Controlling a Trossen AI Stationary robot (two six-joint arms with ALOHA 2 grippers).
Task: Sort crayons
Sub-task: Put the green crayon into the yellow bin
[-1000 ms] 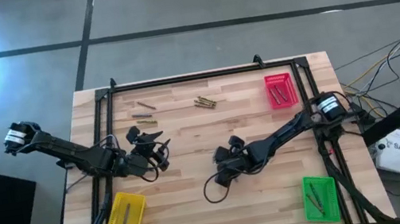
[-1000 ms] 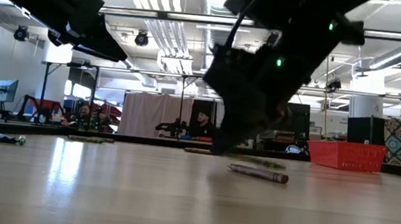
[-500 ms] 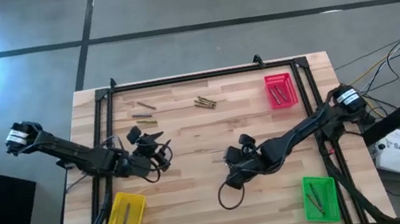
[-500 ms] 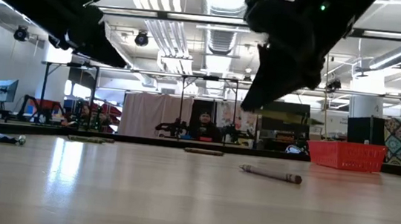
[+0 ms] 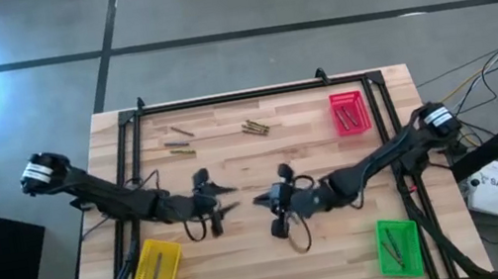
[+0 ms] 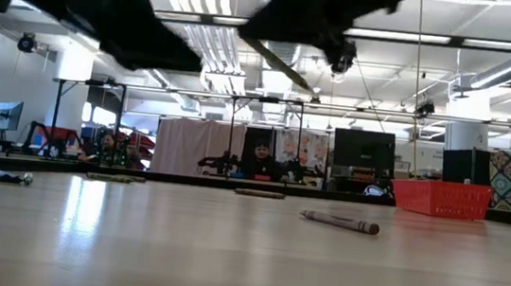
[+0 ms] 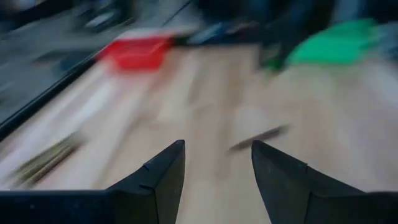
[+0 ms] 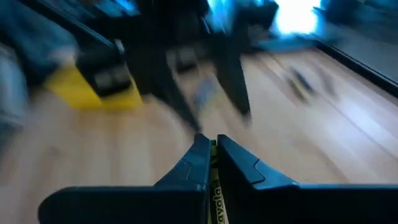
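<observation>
Here, right gripper (image 8: 211, 144) is clamped on a yellow crayon (image 8: 216, 199) mid-table, facing left gripper (image 7: 216, 155) w/ fingers apart & empty; handover probably needs tips aligned, slow approach.

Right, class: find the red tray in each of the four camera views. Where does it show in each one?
High view: the red tray sits by the table's far right corner.
Low view: far back on the right.
Left wrist view: blurred, far across the table beyond the fingers.
Right wrist view: not in it.
Shared landmark: the wooden table.
</observation>
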